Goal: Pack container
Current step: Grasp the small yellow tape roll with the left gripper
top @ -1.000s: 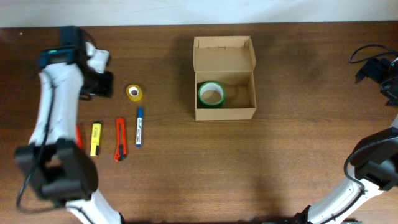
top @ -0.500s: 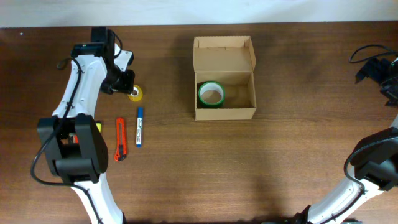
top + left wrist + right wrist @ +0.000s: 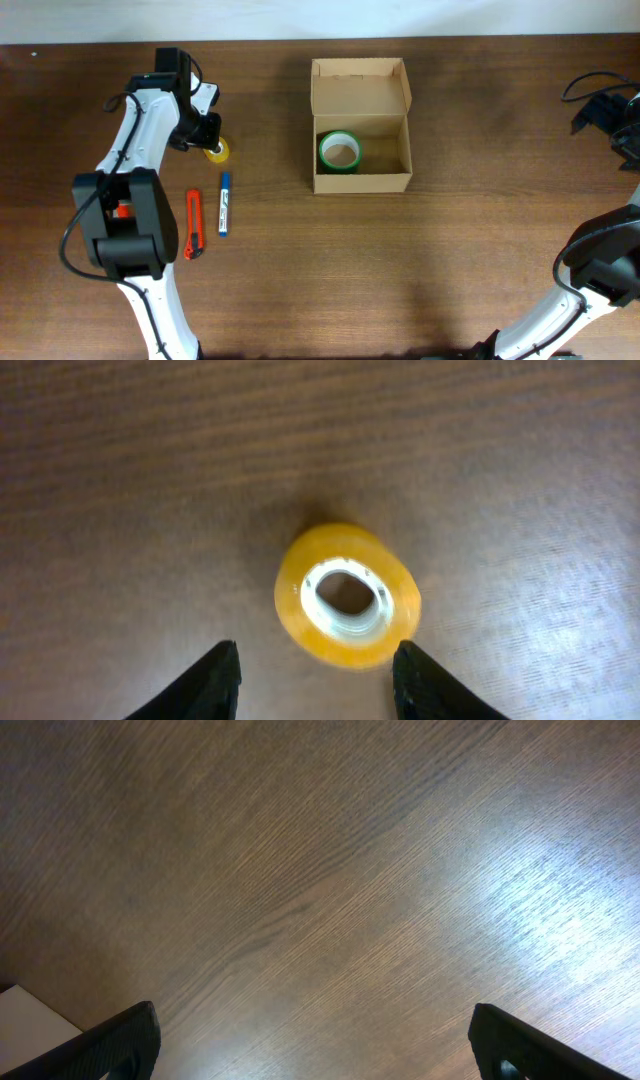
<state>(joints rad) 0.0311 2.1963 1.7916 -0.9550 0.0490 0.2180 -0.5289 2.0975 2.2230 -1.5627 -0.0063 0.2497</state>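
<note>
Left hand (image 3: 315, 652) spread over yellow tape (image 3: 345, 647), container (image 3: 361, 183) lengthwise left-right, lid (image 3: 360, 92) open rearward.

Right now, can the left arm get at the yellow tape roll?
Probably yes: the left gripper is open right by the yellow tape roll, with nothing in between.

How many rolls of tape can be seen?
2. Green roll inside the container; yellow roll on the table at the left fingers. The arm may hide others.
</note>
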